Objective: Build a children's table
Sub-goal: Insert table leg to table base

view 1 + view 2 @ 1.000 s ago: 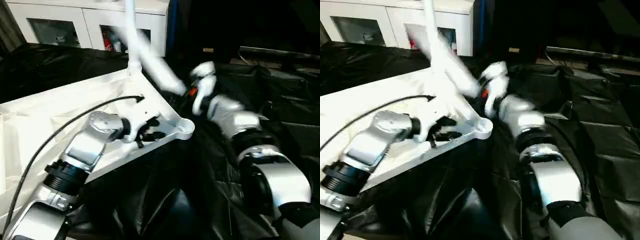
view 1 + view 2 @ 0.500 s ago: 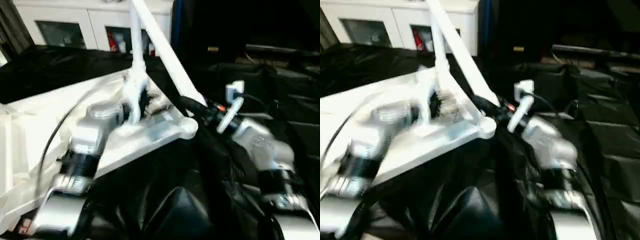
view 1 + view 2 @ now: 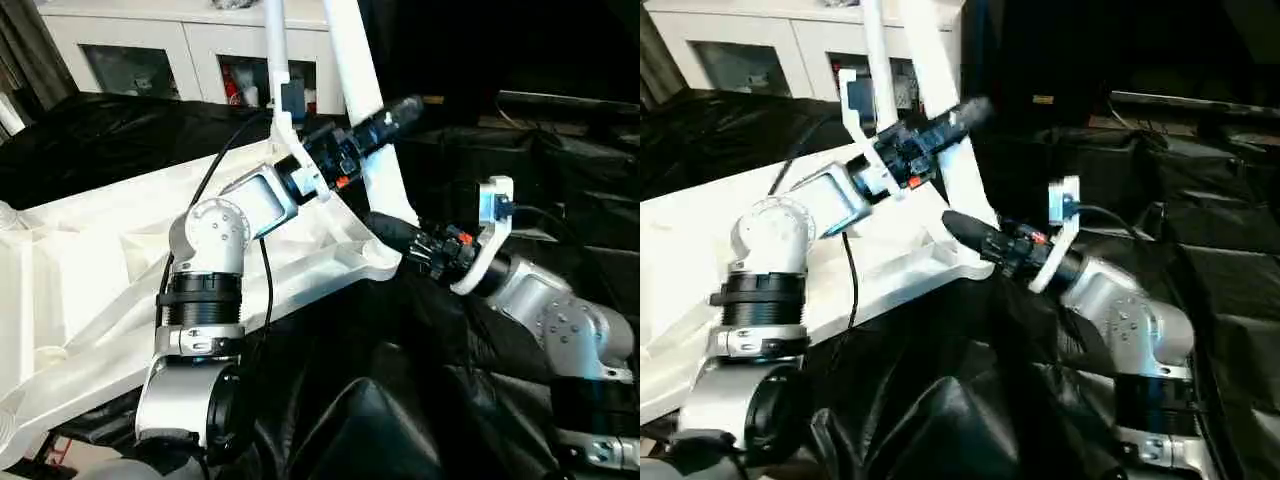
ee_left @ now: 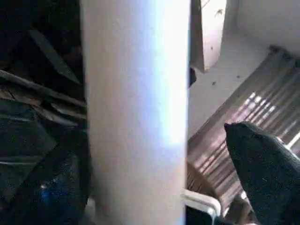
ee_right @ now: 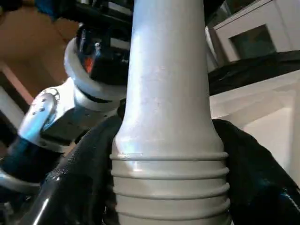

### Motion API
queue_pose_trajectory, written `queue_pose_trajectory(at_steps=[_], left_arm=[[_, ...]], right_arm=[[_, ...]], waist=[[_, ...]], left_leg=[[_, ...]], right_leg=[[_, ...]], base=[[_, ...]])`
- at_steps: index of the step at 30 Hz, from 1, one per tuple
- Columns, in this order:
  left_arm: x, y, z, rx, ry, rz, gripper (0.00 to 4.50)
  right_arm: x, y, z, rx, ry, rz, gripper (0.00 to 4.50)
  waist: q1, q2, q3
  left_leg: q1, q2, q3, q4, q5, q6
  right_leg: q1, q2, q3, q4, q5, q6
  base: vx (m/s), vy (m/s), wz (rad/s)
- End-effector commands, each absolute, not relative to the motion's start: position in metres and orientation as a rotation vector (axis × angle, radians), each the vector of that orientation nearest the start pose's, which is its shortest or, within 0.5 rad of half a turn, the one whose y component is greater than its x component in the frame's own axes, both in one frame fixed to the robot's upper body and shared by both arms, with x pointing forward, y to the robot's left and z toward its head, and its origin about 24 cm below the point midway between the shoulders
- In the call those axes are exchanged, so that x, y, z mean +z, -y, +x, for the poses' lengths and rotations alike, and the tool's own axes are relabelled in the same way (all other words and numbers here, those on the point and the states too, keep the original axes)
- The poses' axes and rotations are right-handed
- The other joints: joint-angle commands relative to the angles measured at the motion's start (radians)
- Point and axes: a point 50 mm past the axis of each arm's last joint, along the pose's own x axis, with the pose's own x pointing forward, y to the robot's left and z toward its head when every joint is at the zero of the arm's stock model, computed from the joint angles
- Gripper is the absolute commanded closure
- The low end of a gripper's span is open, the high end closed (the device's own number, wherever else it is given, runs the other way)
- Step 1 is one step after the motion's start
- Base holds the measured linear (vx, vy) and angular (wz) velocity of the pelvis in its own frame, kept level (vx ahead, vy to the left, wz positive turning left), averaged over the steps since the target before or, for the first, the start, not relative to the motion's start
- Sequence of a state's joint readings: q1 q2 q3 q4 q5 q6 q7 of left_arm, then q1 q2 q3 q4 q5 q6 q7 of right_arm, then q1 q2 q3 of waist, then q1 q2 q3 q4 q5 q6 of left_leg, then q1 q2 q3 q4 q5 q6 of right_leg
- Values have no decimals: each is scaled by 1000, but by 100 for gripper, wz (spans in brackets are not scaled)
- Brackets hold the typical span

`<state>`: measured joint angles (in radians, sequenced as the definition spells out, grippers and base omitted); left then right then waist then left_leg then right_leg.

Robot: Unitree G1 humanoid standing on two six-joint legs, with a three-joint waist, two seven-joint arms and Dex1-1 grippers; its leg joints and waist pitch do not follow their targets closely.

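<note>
The children's table top [image 3: 100,270] lies upside down at the left, ribs showing. One white leg [image 3: 274,50] stands upright in its far corner. A second leg [image 3: 358,80] leans steeply over the near corner socket [image 3: 378,263]. My right gripper [image 3: 385,228] is shut on this leg just above its ribbed lower end [image 5: 171,187], with a black finger [image 5: 89,178] on each side. Higher up the same leg, my left gripper [image 3: 392,113] is open; the tube [image 4: 136,117] stands between its fingers, and one fingertip [image 4: 265,173] is apart from it.
White cabinets [image 3: 180,50] with glass doors line the back. Black plastic sheeting [image 3: 400,400] covers the surface under and to the right of the table top. A black cable [image 3: 215,170] loops off my left forearm over the top.
My left arm rose from the table top to the leaning leg and its fingers spread apart. The right gripper swung that leg more upright, its lower end by the near corner socket. The view shifted.
</note>
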<state>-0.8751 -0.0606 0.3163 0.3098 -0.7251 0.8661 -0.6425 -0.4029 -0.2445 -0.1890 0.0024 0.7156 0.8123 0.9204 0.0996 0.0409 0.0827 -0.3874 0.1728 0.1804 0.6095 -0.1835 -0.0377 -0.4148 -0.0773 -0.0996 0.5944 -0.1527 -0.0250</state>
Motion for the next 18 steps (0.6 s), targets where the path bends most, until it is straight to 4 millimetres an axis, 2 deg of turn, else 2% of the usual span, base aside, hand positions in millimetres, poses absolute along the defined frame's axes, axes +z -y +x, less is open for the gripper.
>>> queue_pose_trajectory(at_steps=[1, 6, 12, 16, 18], left_arm=[[205, -55, 344, -1166, -79, -826, 0], [203, -56, 347, -1118, -104, -841, 37], [199, -60, 351, -1063, -149, -844, 80], [198, -60, 351, -1043, -156, -840, 128], [198, -61, 351, -1030, -151, -831, 137]], right_arm=[[130, 144, 286, 1140, -120, 586, 174], [131, 144, 287, 1127, -123, 581, 174], [134, 145, 288, 1121, -117, 575, 174], [136, 144, 289, 1120, -112, 573, 174], [136, 144, 289, 1116, -111, 570, 174]], waist=[[6, -13, -87], [9, -11, -88], [9, -14, -90], [11, -11, -92], [13, -9, -94]], left_leg=[[13, 48, -24, -62, -103, 95], [13, 49, -24, -62, -105, 87], [13, 48, -23, -62, -106, 81], [13, 49, -24, -61, -99, 79], [13, 48, -24, -61, -97, 78]], right_leg=[[63, -75, 47, -86, -329, -155], [64, -76, 47, -84, -313, -160], [65, -76, 47, -85, -321, -148], [66, -77, 47, -84, -316, -148], [67, -77, 47, -83, -310, -148]], base=[[0, 0, 0], [0, 0, 0], [0, 0, 0], [0, 0, 0], [0, 0, 0]])
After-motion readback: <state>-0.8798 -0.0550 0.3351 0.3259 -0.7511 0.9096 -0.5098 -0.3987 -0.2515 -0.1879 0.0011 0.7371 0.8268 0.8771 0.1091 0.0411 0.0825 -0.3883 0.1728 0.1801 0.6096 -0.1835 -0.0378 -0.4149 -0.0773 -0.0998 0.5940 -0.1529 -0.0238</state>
